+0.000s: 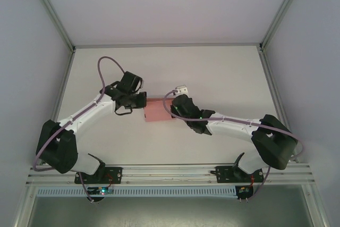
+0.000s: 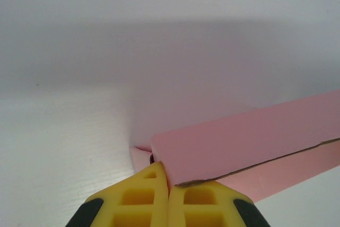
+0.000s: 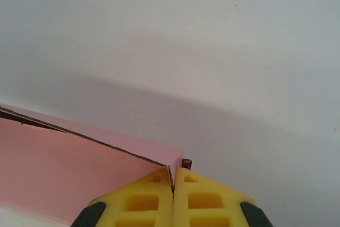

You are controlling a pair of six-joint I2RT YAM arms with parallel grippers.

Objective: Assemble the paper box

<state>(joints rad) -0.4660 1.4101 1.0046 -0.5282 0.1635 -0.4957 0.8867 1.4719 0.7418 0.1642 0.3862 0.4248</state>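
The pink paper box (image 1: 158,112) sits mid-table between the two arms as a low, partly folded shape. My left gripper (image 1: 144,107) is at its left end. In the left wrist view the yellow fingers (image 2: 143,195) are shut, with a corner of the pink paper box (image 2: 249,142) pinched between their tips at the left gripper (image 2: 169,176). My right gripper (image 1: 174,111) is at the box's right end. In the right wrist view the right gripper (image 3: 173,176) is shut on the thin upright wall of the paper box (image 3: 64,168), whose brown cut edge runs in between the tips.
The white table (image 1: 223,78) is enclosed by pale walls and grey frame posts (image 1: 66,75). An aluminium rail (image 1: 170,174) with both arm bases runs along the near edge. Purple cables (image 1: 103,67) loop above the left arm.
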